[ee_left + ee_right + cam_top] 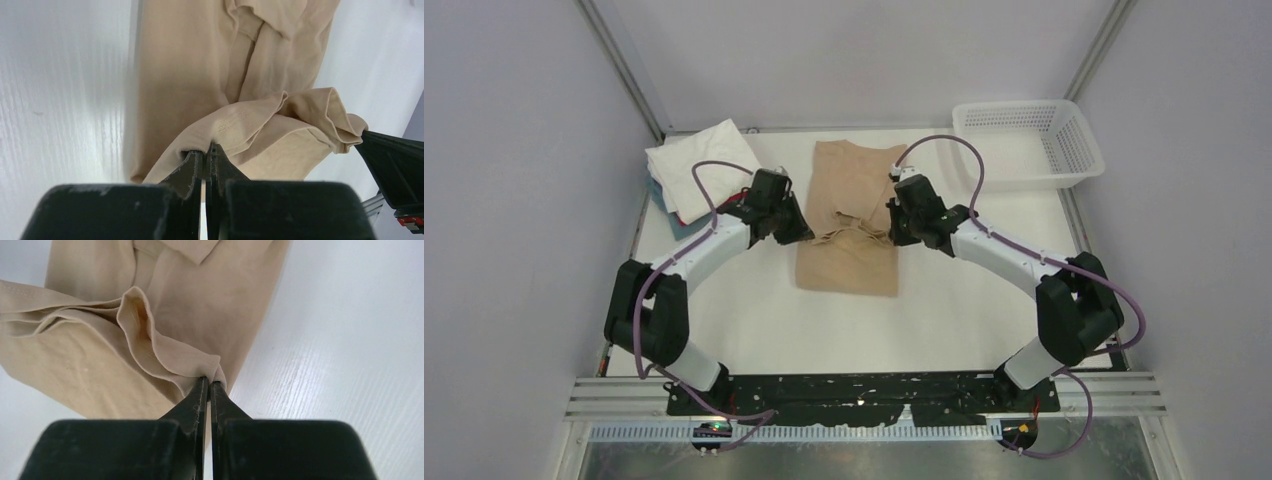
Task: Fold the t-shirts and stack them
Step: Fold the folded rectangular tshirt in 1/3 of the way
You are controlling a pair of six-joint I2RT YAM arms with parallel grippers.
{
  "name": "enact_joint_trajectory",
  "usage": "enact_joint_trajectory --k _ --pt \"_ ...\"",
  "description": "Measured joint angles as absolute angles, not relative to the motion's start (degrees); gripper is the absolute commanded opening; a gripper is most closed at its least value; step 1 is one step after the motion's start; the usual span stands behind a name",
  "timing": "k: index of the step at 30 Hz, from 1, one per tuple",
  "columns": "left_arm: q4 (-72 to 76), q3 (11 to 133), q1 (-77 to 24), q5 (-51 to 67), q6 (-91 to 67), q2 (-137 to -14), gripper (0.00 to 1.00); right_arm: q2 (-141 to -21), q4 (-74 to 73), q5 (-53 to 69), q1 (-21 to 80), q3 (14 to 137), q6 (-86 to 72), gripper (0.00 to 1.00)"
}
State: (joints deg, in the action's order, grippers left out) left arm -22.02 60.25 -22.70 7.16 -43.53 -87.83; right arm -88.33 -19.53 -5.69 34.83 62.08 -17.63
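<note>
The t-shirt (pixel 848 262) is plain tan, the folded top shirt (pixel 702 157) white — the mesh-patterned basket (pixel 1074 140) white too.

Surface (pixel 754 330): white and flat; in the wrist views it shows a fine grain in lines.
Middle: a tan t-shirt (pixel 849 272) lies here as a long narrow strip running from far to near. Its near part is flat on the surface, and a crumpled fold across its middle is raised off it.
Far left corner: a pile of folded t-shirts (pixel 696 162) with a white one on top; a grey-blue edge shows at its left side and a bit of red at its near side.
Far right corner: a white mesh basket (pixel 1079 150), well apart from the tan t-shirt.
Near edge: a black plate (pixel 854 395).
</note>
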Motion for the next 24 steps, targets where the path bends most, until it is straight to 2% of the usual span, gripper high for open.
enact_joint_trajectory --k 9,15,17,19,21,22,23,24 --pt "-22.83 69.58 -21.37 8.03 -41.06 -98.21 0.0 -94.45 -15.07 -6.28 30.5 63.55 -16.97 0.06" --pt "-23.11 71.42 -20.4 8.16 -40.18 -101.16 0.0 -98.98 -12.51 -5.85 28.99 65.65 -16.82 0.07" --pt "-23.53 71.85 -20.05 8.19 -40.03 -101.93 0.05 -100.47 -11.75 -5.67 28.75 66.41 -16.82 0.07" --pt "-23.81 72.44 -19.77 8.21 -39.88 -102.83 0.15 -101.47 -10.96 -5.63 28.69 66.7 -16.84 0.1" --pt "-24.38 73.49 -19.57 8.62 -39.44 -103.94 0.25 -102.28 -10.7 -5.67 28.53 66.87 -17.08 0.21" --pt "-24.73 74.26 -19.49 8.84 -39.0 -104.6 0.32 -102.54 -10.52 -5.78 28.42 66.94 -17.41 0.23" --pt "-24.86 74.89 -19.4 8.99 -38.76 -105.1 0.45 -102.76 -10.28 -5.96 28.4 66.94 -17.82 0.28" --pt "-24.95 75.59 -19.29 9.13 -38.39 -105.65 0.63 -102.91 -9.96 -6.24 28.36 66.96 -18.09 0.33"
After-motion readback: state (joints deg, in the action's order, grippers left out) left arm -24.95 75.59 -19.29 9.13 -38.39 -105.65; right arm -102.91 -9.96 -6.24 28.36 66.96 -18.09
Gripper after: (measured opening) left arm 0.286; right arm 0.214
